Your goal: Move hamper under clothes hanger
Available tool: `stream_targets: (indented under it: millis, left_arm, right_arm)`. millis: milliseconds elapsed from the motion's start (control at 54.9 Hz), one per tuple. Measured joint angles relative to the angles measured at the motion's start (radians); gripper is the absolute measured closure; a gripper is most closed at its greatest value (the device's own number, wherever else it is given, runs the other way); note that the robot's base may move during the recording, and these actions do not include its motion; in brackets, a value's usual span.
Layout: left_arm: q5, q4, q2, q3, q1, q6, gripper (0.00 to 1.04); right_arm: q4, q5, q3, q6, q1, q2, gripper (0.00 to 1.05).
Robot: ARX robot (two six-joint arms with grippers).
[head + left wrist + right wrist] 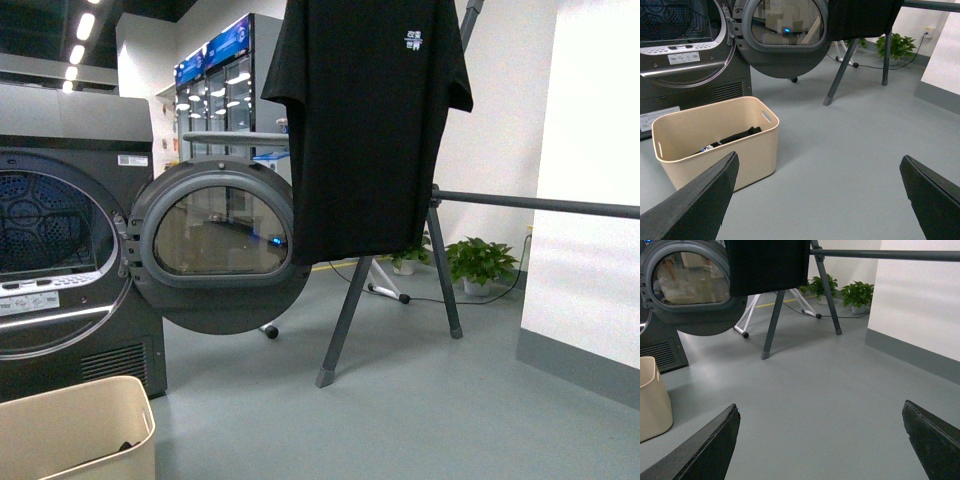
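Note:
The beige hamper [70,432] stands on the floor at the near left, in front of the dryer, with dark clothing inside [735,136]. The dark grey clothes hanger [345,310] stands further off to the right of the dryer door, a black T-shirt [365,120] hanging from it and one long bar [540,204] running right. My left gripper [819,167] is open over bare floor, to the right of the hamper [715,140]. My right gripper [821,410] is open too, with the hamper's corner [652,400] off to its side and the hanger legs [772,322] ahead.
A grey dryer [70,250] stands at the left with its round door [220,245] swung open towards the hanger. A white wall corner [590,250] juts in at the right. Potted plants [480,262] and a cable lie along the far wall.

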State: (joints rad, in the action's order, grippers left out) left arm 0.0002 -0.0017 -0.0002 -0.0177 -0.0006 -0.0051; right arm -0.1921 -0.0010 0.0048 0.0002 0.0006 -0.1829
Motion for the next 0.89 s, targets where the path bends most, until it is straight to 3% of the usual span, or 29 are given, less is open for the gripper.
stream_targets:
  millis: [893]
  left_arm:
    - [0.001, 0.000, 0.000, 0.000, 0.000, 0.000, 0.07]
  right_arm:
    - [0.000, 0.000, 0.000, 0.000, 0.000, -0.001, 0.08]
